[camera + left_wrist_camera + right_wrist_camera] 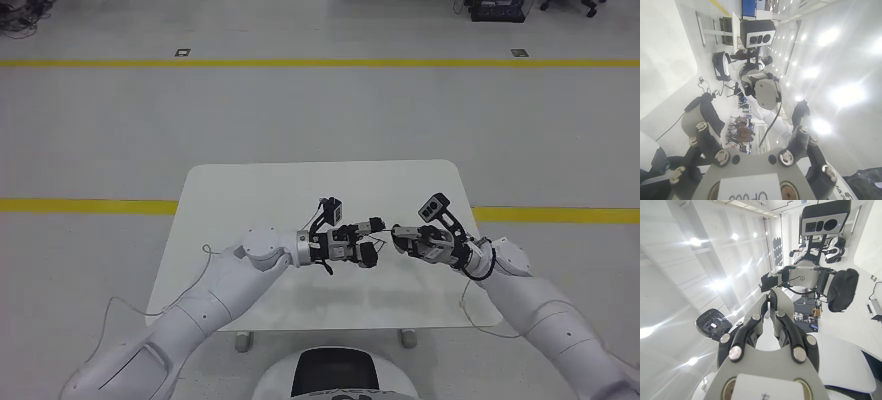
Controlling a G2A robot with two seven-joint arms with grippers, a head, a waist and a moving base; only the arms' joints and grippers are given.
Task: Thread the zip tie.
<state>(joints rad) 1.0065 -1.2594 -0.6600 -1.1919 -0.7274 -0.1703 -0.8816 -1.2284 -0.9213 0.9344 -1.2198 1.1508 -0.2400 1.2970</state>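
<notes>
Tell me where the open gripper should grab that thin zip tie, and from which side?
Probably its free tail: the zip tie sticks out from the right gripper, apparently pinched there, toward the open left gripper. Come head-on, one pad each side of the strip.

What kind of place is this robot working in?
Probably a robotics lab or test hall: yellow lines on a wide floor, what look like other white robots in the background, and a high ceiling with bright lights.
</notes>
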